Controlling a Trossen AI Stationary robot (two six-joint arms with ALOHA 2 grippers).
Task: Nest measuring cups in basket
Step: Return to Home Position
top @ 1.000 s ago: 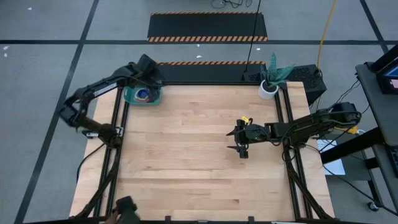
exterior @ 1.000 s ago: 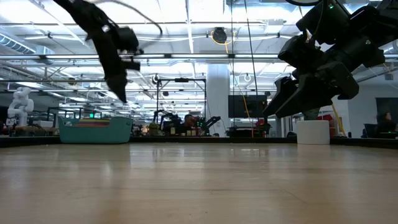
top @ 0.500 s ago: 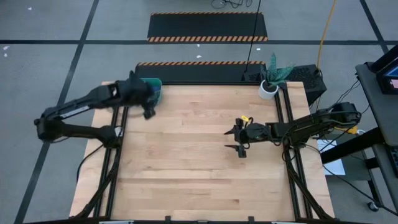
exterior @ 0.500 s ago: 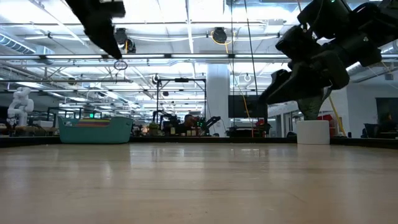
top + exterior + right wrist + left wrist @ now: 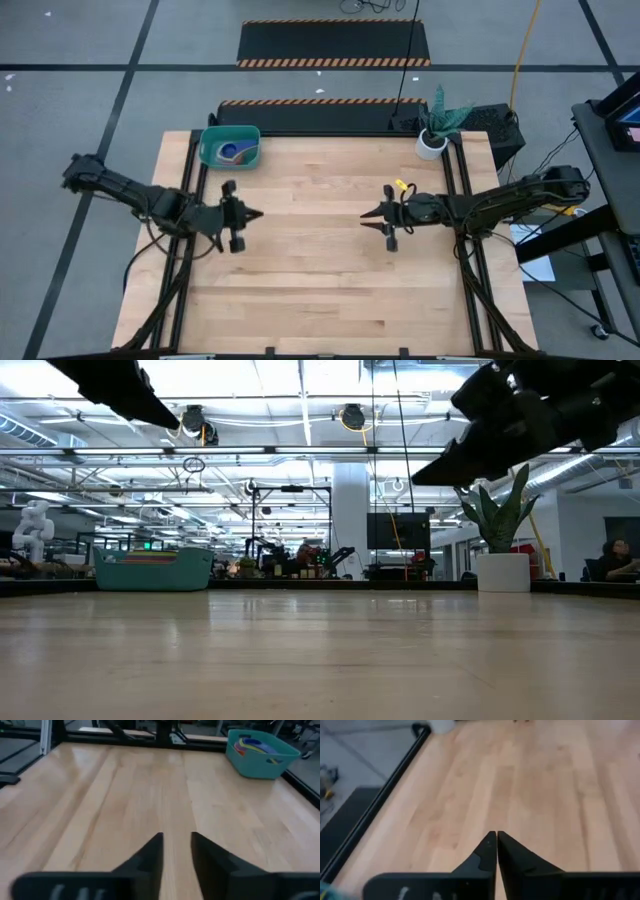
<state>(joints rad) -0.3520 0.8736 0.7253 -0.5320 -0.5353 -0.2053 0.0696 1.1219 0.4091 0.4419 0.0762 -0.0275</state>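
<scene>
The teal basket (image 5: pixel 230 148) stands at the table's far left corner, and it shows in the low view (image 5: pixel 153 570) and the right wrist view (image 5: pixel 260 749) too. The measuring cups (image 5: pixel 232 152) lie inside it; blue and yellow ones (image 5: pixel 252 743) show above its rim. My left gripper (image 5: pixel 252 215) hovers shut over the left middle of the table, pointing toward the right edge, with nothing between its fingers (image 5: pixel 496 837). My right gripper (image 5: pixel 366 214) hovers over the right middle, pointing toward the left edge. Its fingers stand a small gap apart (image 5: pixel 176 839) and hold nothing.
A white plant pot (image 5: pixel 432 143) with a green plant stands at the far right corner, seen also in the low view (image 5: pixel 502 572). Bare wood lies between the two grippers and toward the near edge (image 5: pixel 320 300). Black frame rails (image 5: pixel 190 200) run along the table's sides.
My left gripper has swung away from above the basket toward the near edge and now hovers over the left middle of the table, pointing right. My right gripper has risen a little, and its fingers have drawn closer together.
</scene>
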